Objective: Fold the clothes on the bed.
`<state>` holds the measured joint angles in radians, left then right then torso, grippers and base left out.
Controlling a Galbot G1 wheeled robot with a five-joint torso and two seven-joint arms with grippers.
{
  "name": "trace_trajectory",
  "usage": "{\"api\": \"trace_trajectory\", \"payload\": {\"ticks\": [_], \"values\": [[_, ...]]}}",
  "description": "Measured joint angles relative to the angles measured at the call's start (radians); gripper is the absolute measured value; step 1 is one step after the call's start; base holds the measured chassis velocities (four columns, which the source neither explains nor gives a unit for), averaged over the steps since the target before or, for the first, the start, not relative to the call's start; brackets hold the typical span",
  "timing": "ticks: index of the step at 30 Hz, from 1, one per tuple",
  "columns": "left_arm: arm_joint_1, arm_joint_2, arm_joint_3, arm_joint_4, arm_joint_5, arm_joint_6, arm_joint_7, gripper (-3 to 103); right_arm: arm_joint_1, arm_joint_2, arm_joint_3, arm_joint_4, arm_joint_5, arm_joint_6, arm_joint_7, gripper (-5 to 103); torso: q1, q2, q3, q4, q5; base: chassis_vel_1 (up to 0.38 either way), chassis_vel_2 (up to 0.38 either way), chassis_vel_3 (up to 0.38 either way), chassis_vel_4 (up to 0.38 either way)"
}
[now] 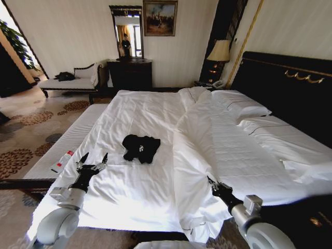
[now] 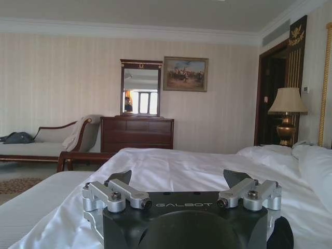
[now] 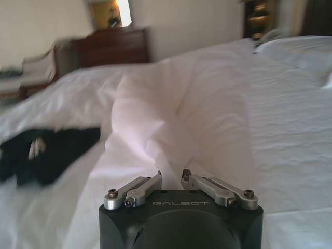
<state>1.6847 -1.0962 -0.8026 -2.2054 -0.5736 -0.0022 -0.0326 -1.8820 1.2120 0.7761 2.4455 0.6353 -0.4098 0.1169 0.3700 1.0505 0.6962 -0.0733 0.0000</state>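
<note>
T-shirt point(image 1: 141, 148), black and crumpled into a small heap, lies on the bed point(image 1: 150, 111), on the flat sheet left of the bunched duvet point(image 1: 194, 150) and roughly midway between the foot and the pillows point(image 1: 244, 110). White marks show on its fabric in the head view. The right wrist view catches it too point(image 3: 46, 153), as a dark blurred patch beside the duvet ridge point(image 3: 171, 109); the left wrist view looks over the sheet point(image 2: 176, 166) to the far wall.

Left gripper point(image 1: 94, 159) hovers above the near left part of the bed, well short of the T-shirt, its 2 fingers spread wide. The left wrist view confirms the spread, with the fingertips point(image 2: 120, 177) far apart above the sheet. Right gripper point(image 1: 211, 181) sits at the near end of the duvet ridge, apart from the T-shirt. The right wrist view shows its jaws nearly together with only a narrow gap, the tips pinching the duvet fabric.

A small white and red object point(image 1: 61, 162) lies on the bench point(image 1: 72, 137) at the bed's left side. Against the far wall stand a dresser point(image 2: 137, 134), a mirror point(image 2: 141, 87), a painting point(image 2: 185, 73) and a lamp point(image 2: 287, 101).
</note>
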Motion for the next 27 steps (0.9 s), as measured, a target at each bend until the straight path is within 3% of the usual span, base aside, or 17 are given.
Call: {"api": "trace_trajectory", "payload": {"ticks": [3,7,12,15,19,27], "values": [[0.010,-0.002,-0.008,0.005,-0.003,-0.005,0.000,99,0.019,0.060,0.062,0.011,0.023,-0.006,0.012,3,0.000,0.000,0.000,0.0001,-0.0001,0.000,0.000,0.000,0.000],[0.011,-0.002,-0.010,0.007,-0.005,-0.006,0.000,99,0.023,0.088,0.107,0.011,0.013,-0.006,0.022,3,0.000,0.000,0.000,0.0002,0.0000,0.000,0.000,0.000,0.000],[0.006,-0.008,-0.013,0.010,-0.006,-0.007,0.000,99,0.019,0.150,0.169,-0.006,-0.062,0.021,0.017,3,0.000,0.000,0.000,0.0001,-0.0001,0.000,0.000,0.000,0.000],[0.009,-0.019,-0.013,0.018,-0.004,-0.011,0.000,99,0.021,0.244,0.216,-0.078,-0.140,0.071,0.011,3,0.000,0.000,0.000,0.0000,0.0001,0.000,0.000,0.000,0.000],[0.015,-0.022,-0.013,0.018,-0.002,-0.014,0.000,99,0.018,0.291,0.273,-0.124,-0.165,0.113,0.010,3,0.000,0.000,0.000,0.0001,0.0002,0.000,0.000,0.000,0.000],[0.006,-0.018,-0.013,0.022,-0.002,-0.014,-0.001,99,0.027,0.302,0.493,-0.223,-0.147,0.167,0.016,3,0.000,0.000,0.000,0.0001,0.0001,0.000,0.000,0.000,0.000]]}}
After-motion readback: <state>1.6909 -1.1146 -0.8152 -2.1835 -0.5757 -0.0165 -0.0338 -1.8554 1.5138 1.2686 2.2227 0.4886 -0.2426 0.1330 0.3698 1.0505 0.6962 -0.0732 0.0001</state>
